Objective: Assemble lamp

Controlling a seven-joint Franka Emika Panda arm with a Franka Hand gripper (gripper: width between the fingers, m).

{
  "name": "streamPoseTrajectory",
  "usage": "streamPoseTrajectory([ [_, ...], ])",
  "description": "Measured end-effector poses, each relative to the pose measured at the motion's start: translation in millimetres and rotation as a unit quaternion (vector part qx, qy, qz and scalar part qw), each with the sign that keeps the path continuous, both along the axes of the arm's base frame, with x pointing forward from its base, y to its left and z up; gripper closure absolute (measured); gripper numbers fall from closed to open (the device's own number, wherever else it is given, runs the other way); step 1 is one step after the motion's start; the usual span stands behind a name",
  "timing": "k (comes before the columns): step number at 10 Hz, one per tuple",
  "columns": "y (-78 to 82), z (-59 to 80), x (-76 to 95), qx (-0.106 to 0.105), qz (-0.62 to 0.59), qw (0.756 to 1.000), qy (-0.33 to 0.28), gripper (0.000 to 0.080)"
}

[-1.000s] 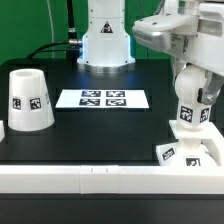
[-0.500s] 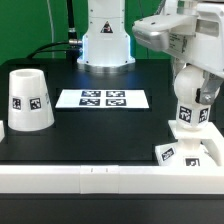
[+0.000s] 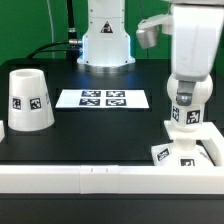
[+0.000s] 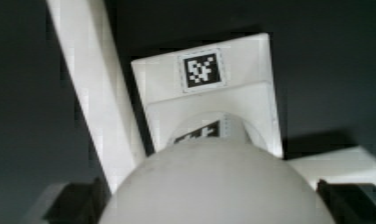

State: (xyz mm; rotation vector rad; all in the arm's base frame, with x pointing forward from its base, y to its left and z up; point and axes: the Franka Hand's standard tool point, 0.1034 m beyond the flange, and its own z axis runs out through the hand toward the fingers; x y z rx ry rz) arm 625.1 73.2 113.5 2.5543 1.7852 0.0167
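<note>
Jaws are apparently holding the bulb [image 3: 184, 122]: in the wrist view its round head [image 4: 211, 185] is filling the gap between two dark fingers, though the contact itself is not plainly showing. The arm [image 3: 190, 45] is reaching straight down at the right of the black tabletop [image 3: 110, 130], toward its near side. The shade [image 3: 27, 100] is standing wide end down at the far left, well apart from everything else. The marker board [image 3: 100, 98] is lying flat in the middle. The base [image 3: 195, 155] is sitting in the near right corner, directly under the bulb. The bulb's long axis is running upright, in line with the jaws above and the base below, so I judge the coming move is depending on keeping that vertical line while seating it.
</note>
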Motion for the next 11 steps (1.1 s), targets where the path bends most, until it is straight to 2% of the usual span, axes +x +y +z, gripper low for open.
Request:
streamPoseTrajectory([
  [2, 0.9, -0.1, 0.6, 0.005, -0.077, 0.997, -0.004, 0.0223],
  [5, 5.5, -0.4, -0.7, 0.011, -0.236, 0.972, -0.002, 0.0223],
  [7, 13.4, 0.0, 1.2, 0.002, -0.256, 0.967, -0.001, 0.0223],
  [11, 13.1, 0.5, 2.1, 0.008, -0.38, 0.925, -0.003, 0.0223],
])
